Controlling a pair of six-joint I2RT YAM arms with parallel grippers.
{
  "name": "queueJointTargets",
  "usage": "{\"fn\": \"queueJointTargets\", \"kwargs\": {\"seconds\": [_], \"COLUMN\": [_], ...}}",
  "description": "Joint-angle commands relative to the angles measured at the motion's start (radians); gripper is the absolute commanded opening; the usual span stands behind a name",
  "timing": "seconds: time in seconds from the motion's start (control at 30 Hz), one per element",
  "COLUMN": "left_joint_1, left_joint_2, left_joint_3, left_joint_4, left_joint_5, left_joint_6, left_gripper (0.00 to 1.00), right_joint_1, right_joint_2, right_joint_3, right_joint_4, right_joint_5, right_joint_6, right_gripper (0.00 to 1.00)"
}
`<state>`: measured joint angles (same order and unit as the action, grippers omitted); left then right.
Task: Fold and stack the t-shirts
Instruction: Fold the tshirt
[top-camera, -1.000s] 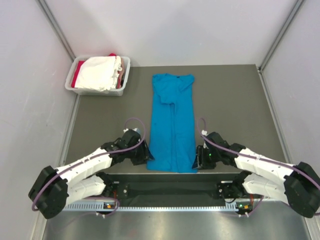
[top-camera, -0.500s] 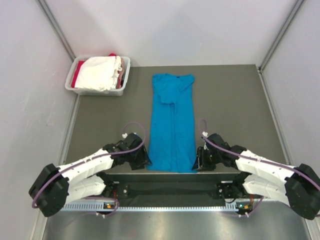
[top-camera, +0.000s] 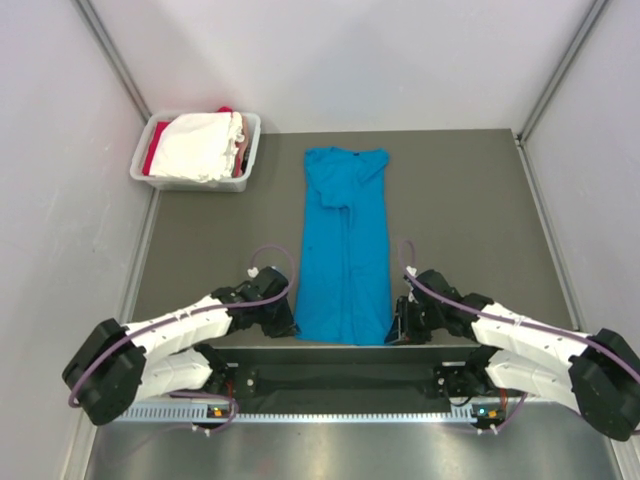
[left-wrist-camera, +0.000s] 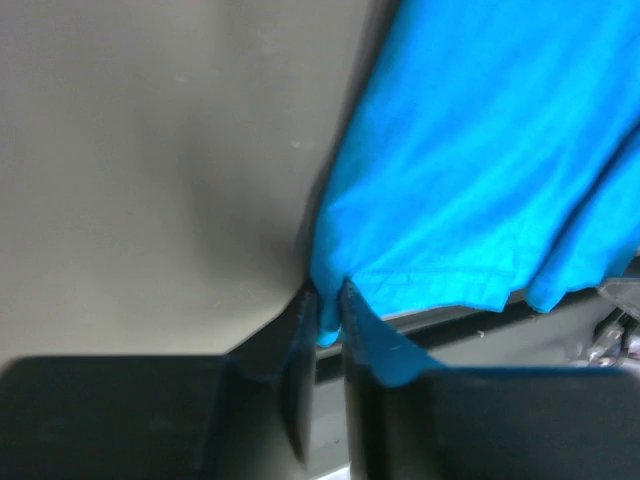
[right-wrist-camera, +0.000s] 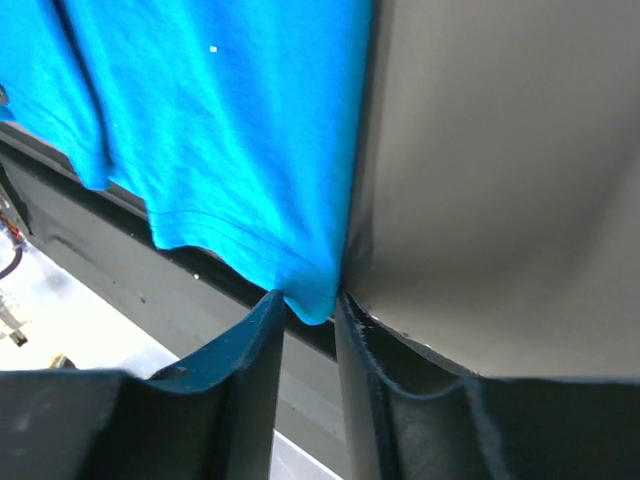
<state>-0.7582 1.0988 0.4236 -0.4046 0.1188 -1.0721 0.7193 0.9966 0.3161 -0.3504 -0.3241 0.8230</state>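
On table: bright blue cotton t-shirt, lengthwise strip, hem nearest the arms;
Left gripper: fingers pinching hem's left corner;
Right gripper: fingers pinching hem's right corner

Shirt is lying lengthwise mid-table, hem at near edge. Left gripper is sitting at its near-left corner, right gripper at near-right corner. Tub of shirts is sitting far-left.
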Motion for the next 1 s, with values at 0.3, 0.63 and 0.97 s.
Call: {"fn": "queueJointTargets", "kwargs": {"seconds": [0.3,0.63,0.97], "left_joint_1": [-0.018,-0.013,0.117], "left_joint_2": [0.018,0.024,0.196], "left_joint_3": [0.046,0.288,0.463], "left_joint_4": [-0.005,-0.057,0.067], "left_joint_5": [-0.068,-0.241,-0.259], "left_joint_6": [0.058,0.196,0.385], "left_gripper": [0.00,0.00,0.00], "right_joint_1": [-0.004,-0.033,-0.216], "right_joint_2": [0.059,-0.012,0.193], "right_joint_3": [0.021,0.224,0.523], "right_joint_4": [-0.068,-0.163,-0.079], "right_joint_5": [0.054,0.160,0.174], "right_joint_6": [-0.054,-0.131,-0.350], "right_gripper": [0.00,0.00,0.00]}}
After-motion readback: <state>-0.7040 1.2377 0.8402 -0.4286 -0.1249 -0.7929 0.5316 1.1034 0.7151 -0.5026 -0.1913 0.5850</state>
